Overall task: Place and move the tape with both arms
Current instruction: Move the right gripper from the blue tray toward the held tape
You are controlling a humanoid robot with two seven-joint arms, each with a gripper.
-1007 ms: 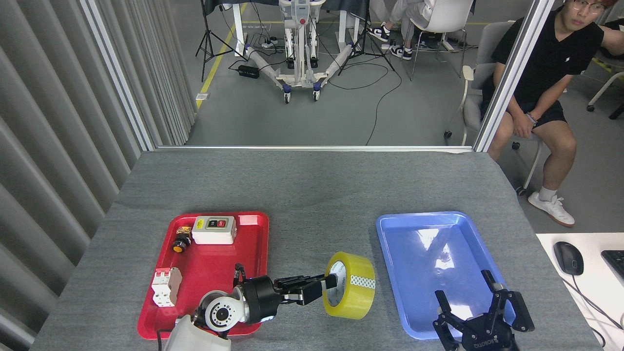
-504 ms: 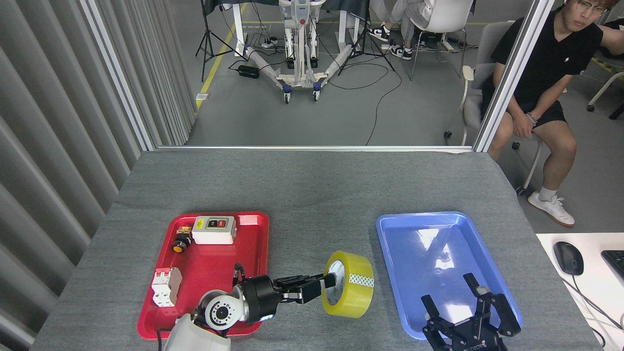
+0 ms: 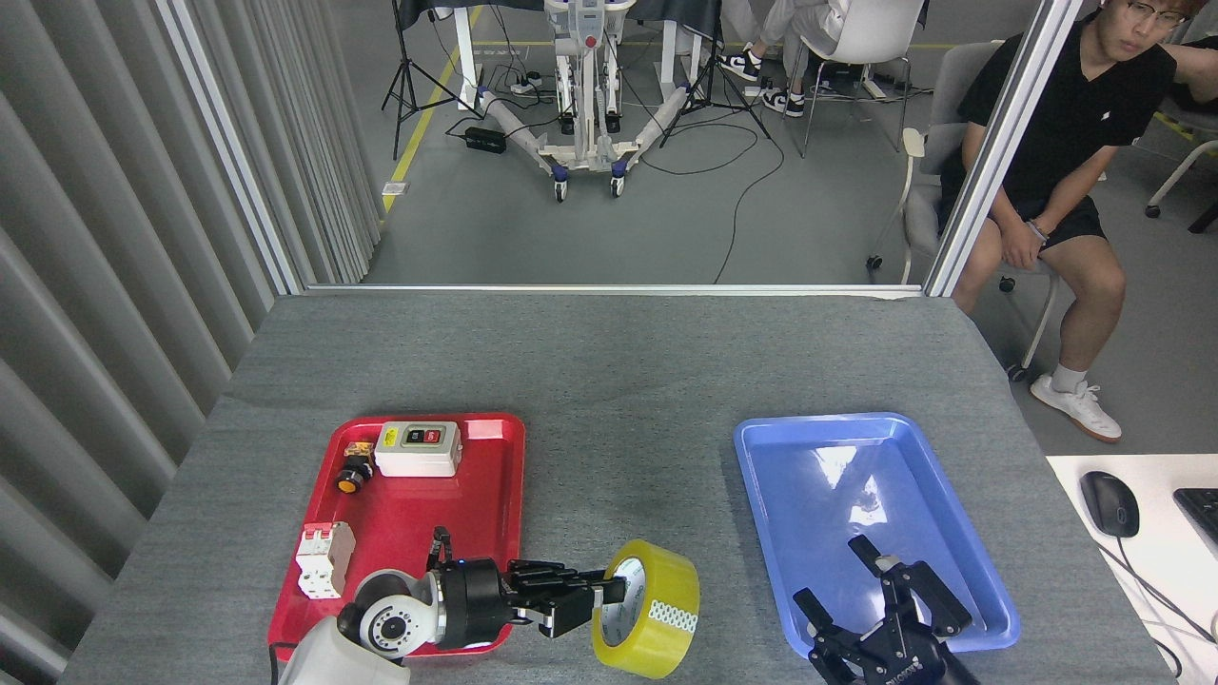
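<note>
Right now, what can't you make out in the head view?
- Tape: whether it touches the table; its underside is hidden by the roll itself.
- Left gripper: fingertips hidden inside the tape's core.
- Right gripper: base cut off by the bottom edge.
- Switch box: label too small to read.

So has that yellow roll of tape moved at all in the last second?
Yes. The tape, held by the left tool, has shifted left and toward the table's near edge, away from the blue tray.
</note>
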